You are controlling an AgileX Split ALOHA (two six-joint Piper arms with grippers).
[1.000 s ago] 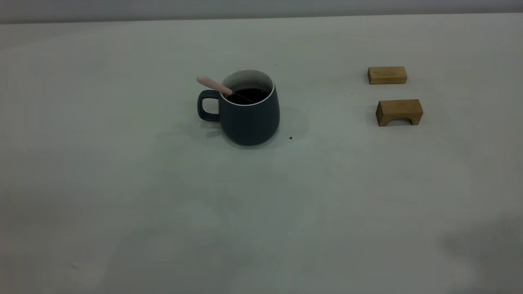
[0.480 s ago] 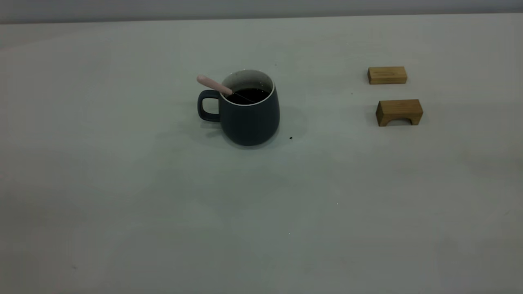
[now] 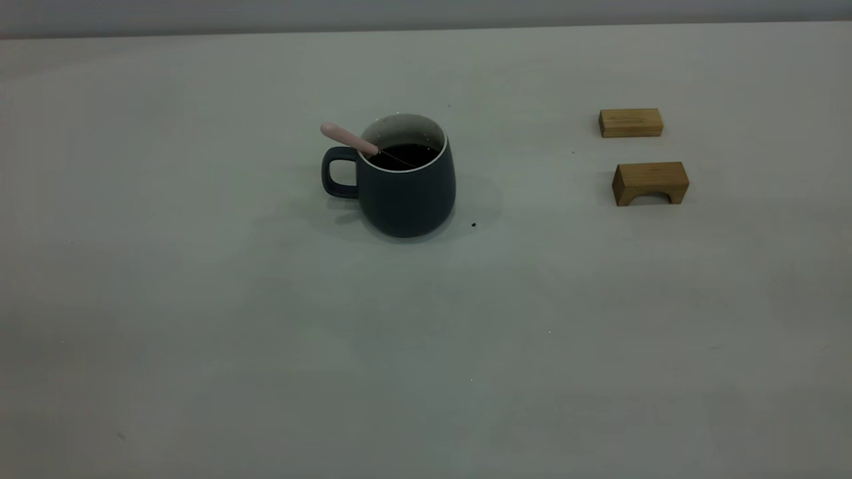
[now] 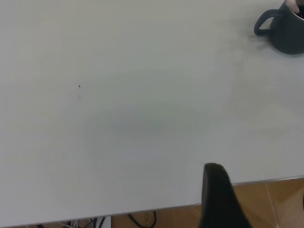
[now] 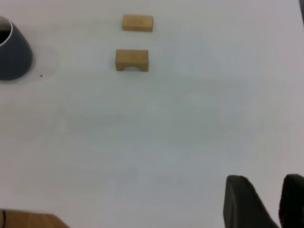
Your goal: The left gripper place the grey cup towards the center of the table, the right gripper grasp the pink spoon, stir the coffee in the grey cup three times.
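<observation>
The grey cup stands upright near the middle of the table, its handle pointing left. Dark coffee fills it. The pink spoon leans in the cup, resting on the rim above the handle with its bowl in the coffee. Neither gripper shows in the exterior view. In the left wrist view the left gripper hangs by the table's near edge, far from the cup, with one finger showing. The right gripper is over bare table, fingers slightly apart and empty, far from the cup.
Two tan wooden blocks lie at the right: a flat one farther back and an arched one nearer; both appear in the right wrist view. A small dark speck sits just right of the cup.
A faint shadow at the table's near right has faded away. The cup, the spoon and the blocks have not moved.
</observation>
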